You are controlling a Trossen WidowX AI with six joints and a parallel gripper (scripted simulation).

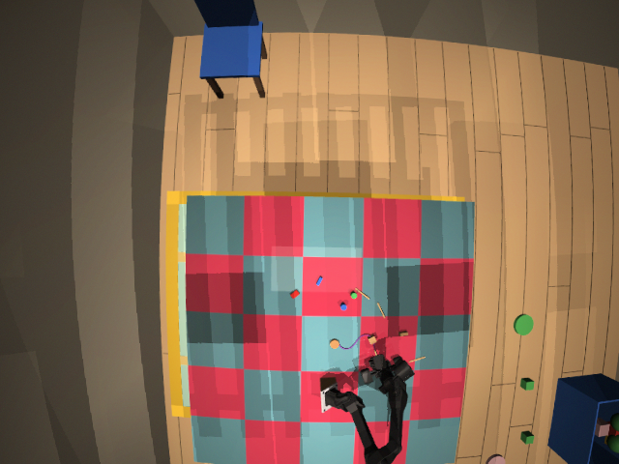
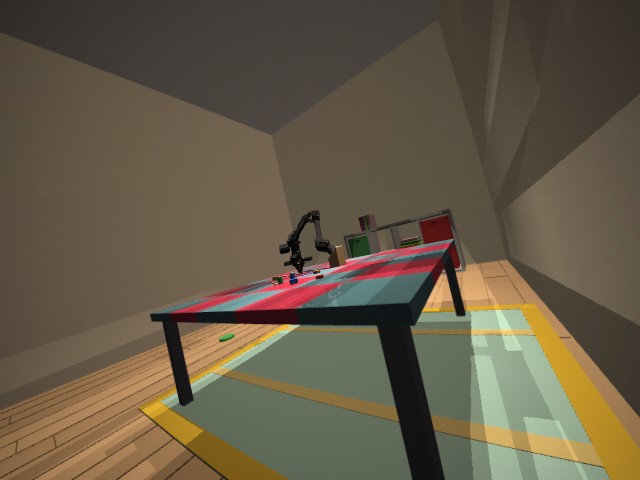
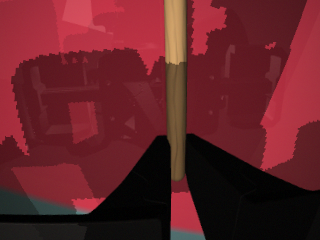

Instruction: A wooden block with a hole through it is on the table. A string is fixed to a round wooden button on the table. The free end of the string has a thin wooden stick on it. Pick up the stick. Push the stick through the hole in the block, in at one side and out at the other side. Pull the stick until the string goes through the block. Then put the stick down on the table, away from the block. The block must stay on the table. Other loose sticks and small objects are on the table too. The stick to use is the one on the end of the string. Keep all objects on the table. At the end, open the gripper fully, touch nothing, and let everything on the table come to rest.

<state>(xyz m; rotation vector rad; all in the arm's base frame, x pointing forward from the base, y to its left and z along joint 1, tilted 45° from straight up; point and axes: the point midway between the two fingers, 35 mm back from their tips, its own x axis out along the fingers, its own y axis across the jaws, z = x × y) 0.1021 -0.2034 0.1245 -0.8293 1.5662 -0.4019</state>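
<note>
Now stick point(image 3: 175, 80) pinched between closed hand point(image 3: 176, 180) fingers, pointing forward.

Red-and-teal checked table point(image 1: 215, 240) on yellow-edged pale green rug point(image 1: 172, 300); black arm point(image 1: 395, 399); tan stick point(image 3: 175, 60); purple string point(image 1: 356, 342); blue chair point(image 1: 231, 48) upper left; green disc point(image 1: 523, 324) at right.

Stick point(image 3: 175, 80) is looking like plain matt wood, smooth, w/ light tan grained finish. Tool point(image 3: 179, 190) is gripping it, showing matt black, prob. plastic. Worktop point(image 1: 275, 399) is wearing a flat red/teal check, glossy. Floor point(image 1: 524, 199) is showing as wood planks, matt. Block point(image 1: 371, 339) is looking like bare wood too.
</note>
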